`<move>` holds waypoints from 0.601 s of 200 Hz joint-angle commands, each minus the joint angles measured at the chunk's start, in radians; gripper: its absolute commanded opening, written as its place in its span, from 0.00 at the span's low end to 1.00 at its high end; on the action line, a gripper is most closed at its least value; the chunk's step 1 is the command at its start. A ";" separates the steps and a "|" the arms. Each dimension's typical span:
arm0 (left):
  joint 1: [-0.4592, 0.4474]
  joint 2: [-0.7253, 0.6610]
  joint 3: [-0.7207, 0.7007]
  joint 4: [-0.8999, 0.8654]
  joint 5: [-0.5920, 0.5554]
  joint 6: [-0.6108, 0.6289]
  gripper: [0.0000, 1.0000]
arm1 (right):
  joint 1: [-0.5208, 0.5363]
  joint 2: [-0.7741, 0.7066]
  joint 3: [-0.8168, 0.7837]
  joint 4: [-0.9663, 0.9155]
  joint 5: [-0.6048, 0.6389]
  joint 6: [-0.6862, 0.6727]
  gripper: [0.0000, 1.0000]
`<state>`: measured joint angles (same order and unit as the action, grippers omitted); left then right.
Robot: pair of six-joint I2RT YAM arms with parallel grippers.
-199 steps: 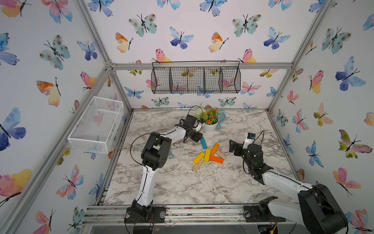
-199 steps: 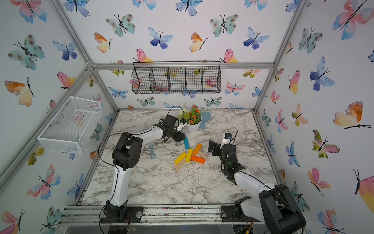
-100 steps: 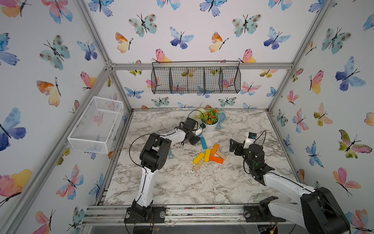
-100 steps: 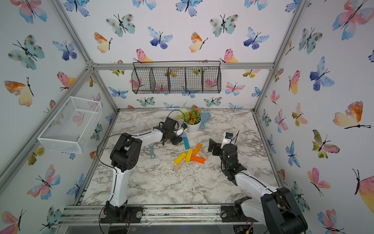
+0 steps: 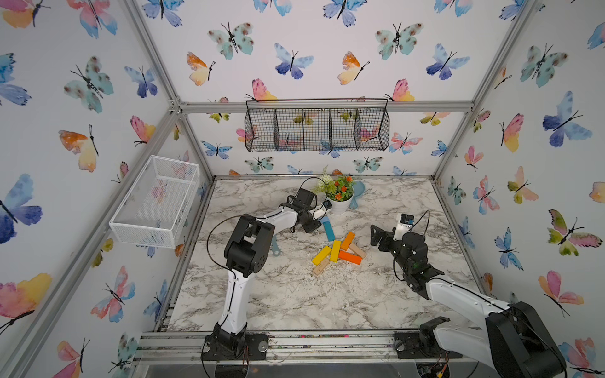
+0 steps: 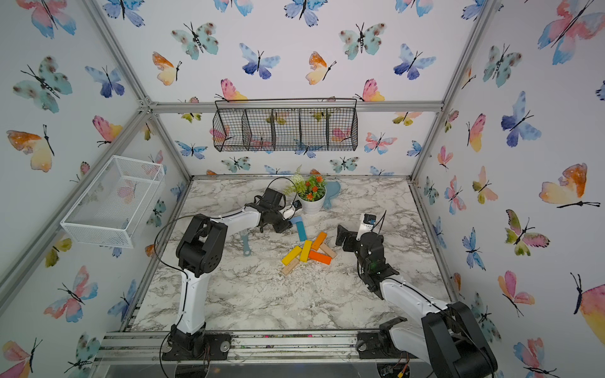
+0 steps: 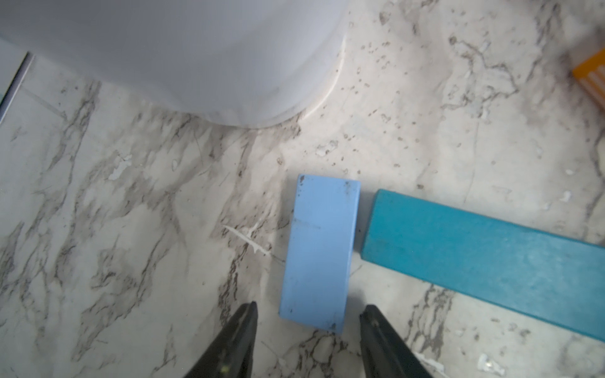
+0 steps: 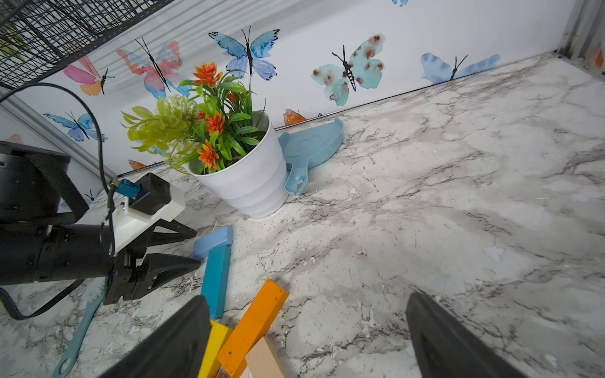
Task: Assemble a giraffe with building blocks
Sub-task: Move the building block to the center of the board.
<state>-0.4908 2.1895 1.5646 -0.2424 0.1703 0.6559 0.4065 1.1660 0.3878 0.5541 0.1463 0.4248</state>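
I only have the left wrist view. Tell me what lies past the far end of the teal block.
Observer: A jumbled pile of blocks: yellow, orange and plain wood.
Operator: Report the right tool.
Observer: The right tool hangs open beside that pile, holding nothing.
Operator: Check beneath the left arm.
Observer: A pale-teal brush lies flat there.

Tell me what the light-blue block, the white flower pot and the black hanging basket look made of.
The light-blue block: probably painted wood; matte coat, scuffed, chipped dark at the corners.
The white flower pot: likely plastic; smooth, faintly glossy, moulded stepped bands.
The black hanging basket: wire mesh, presumably coated metal; thin dark grid you see through.
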 commanded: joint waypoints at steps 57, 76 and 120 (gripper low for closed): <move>-0.002 0.091 0.119 -0.093 0.050 0.017 0.45 | 0.005 0.032 0.010 0.001 -0.022 -0.018 0.98; -0.005 0.090 0.115 -0.096 0.052 0.017 0.41 | 0.005 0.032 0.011 0.001 -0.022 -0.020 0.98; -0.004 0.087 0.103 -0.107 0.039 0.014 0.27 | 0.005 0.034 0.011 -0.004 -0.028 -0.020 0.98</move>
<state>-0.4919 2.2566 1.6737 -0.3000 0.1932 0.6689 0.4065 1.1934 0.3878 0.5541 0.1299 0.4171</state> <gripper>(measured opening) 0.307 0.984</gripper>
